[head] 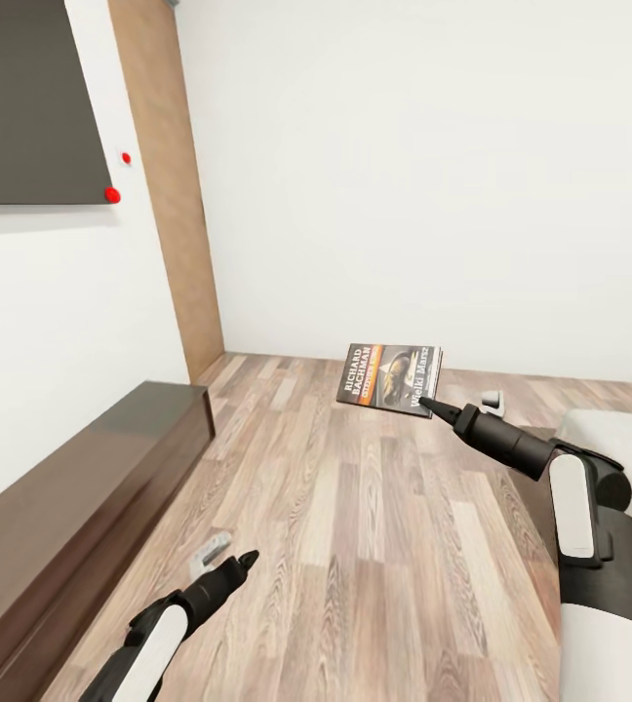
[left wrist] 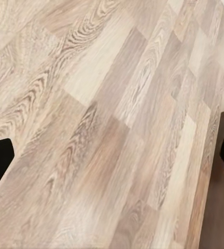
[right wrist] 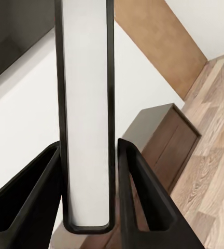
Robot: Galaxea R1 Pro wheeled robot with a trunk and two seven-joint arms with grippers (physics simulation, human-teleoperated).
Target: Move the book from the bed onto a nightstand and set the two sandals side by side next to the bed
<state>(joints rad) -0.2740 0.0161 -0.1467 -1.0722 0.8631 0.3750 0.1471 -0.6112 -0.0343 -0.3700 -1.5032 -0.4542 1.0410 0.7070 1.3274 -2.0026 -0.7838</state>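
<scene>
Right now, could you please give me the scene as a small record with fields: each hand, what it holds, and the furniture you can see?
right hand: shut on the thin paperback book with dark cover and orange band, held in the air above the floor
book in right wrist view: white page edge clamped between the two black fingers
left hand: low over the light wooden plank floor, holds nothing, fingers apart
furniture: long dark-brown low cabinet along the white wall; off-white mattress corner beside the right arm
</scene>
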